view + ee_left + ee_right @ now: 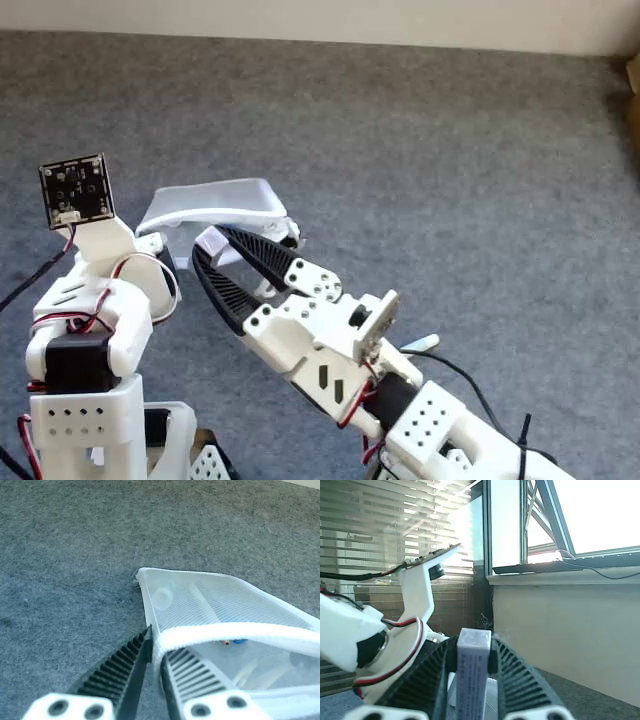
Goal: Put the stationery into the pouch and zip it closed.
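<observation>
The white mesh pouch (215,205) is held up off the grey floor with its mouth open. My left gripper (155,647) is shut on the pouch's (215,605) rim, one finger inside and one outside. Through the mesh I see several pieces of stationery, among them a blue item (239,641) and a pale pen-like stick (202,602). My right gripper's fingertips are over the pouch's open mouth. In the right wrist view the right gripper (470,652) is shut on an upright white rectangular block (471,675).
The grey carpet-like surface (450,170) stretches open to the back and right. The left arm's body (95,320) stands close beside the right arm (330,350). A small pale object (420,343) lies by the right arm's cables. A pale wall edge (320,20) bounds the back.
</observation>
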`<state>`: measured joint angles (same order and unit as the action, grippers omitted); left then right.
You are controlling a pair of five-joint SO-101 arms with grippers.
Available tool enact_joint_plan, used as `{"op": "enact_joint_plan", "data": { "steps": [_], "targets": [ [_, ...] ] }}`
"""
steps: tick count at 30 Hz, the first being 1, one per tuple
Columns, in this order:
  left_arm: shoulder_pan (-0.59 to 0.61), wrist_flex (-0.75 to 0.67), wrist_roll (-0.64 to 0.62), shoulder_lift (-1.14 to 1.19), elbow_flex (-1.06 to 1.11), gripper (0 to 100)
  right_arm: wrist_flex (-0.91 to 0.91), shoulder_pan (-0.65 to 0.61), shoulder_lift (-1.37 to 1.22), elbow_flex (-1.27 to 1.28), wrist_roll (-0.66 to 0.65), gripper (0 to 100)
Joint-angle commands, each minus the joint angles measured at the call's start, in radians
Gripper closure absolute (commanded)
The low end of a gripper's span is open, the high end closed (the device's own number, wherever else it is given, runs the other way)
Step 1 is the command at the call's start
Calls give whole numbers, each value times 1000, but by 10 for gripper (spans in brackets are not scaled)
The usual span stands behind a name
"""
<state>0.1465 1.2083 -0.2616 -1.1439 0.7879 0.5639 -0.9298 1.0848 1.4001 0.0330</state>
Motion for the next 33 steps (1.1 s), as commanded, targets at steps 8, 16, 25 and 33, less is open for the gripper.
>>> {"op": "enact_joint_plan", "data": {
  "steps": [8,16,25,33],
  "targets": [
    [-22,5,6,-7,-59,993,259,48,-236,-87,-12,993],
    [-22,5,6,-7,-59,993,384,30,-400,-105,-12,993],
    [-21,5,6,-7,-58,993,383,28,-475,-117,-12,964],
    [-21,-3,6,-7,-41,993,383,27,-475,-111,-12,865]
  ]
}}
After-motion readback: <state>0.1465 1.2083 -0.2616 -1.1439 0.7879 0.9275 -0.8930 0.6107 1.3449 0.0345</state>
